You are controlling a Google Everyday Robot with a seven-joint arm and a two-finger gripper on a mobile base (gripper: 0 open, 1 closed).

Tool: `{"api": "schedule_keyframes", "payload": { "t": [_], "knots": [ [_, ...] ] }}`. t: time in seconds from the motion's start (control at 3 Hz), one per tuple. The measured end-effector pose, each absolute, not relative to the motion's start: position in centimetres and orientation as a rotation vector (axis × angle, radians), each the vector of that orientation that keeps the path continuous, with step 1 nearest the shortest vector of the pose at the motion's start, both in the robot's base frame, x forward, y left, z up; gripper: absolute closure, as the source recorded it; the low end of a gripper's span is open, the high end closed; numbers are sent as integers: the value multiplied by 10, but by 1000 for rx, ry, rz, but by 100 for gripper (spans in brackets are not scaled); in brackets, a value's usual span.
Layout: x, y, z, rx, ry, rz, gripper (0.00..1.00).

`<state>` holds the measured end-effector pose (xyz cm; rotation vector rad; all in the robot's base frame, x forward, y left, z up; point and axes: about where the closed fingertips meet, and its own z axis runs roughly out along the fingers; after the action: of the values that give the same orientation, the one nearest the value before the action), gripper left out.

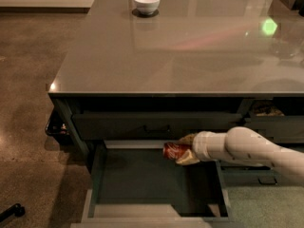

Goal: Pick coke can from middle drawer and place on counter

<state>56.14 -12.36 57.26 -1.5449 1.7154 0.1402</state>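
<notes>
There's the small red aluminium coke can [175,151], lying on its side, long axis running left to right along the back edge of the wide, shallow dark grey-green middle drawer [137,186]. One end points to the drawer's left side, the other is tucked in toward the wrist. It sits right of the middle of that back edge, just below the dark drawer front with the black bar handle [156,127]; whether it is clear of the drawer floor I can't tell from here.

The two-finger gripper [186,150] comes in from the right on its white rounded arm [247,146], over the drawer's back right corner. Its tan fingers [186,138] are parted only as wide as the can's body, one above and one below, pinching the can across its middle and right-hand part.

The drawer stands pulled out toward me, its lighter front rim at the bottom. Up on top, the big glossy grey-brown counter [166,56] has a small white bowl [146,3] near its far edge, left of centre, and a green glint of light [269,26] toward the far right corner
</notes>
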Motion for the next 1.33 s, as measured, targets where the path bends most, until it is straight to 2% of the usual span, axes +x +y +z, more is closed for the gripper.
{"api": "schedule_keyframes", "payload": {
  "t": [0.33,1.0,1.33],
  "knots": [
    [504,-152,612,-1502,1799,78,100],
    [523,-148,642,-1515,1750,19,100],
    [553,-143,727,-1522,1671,-49,100]
  ]
}}
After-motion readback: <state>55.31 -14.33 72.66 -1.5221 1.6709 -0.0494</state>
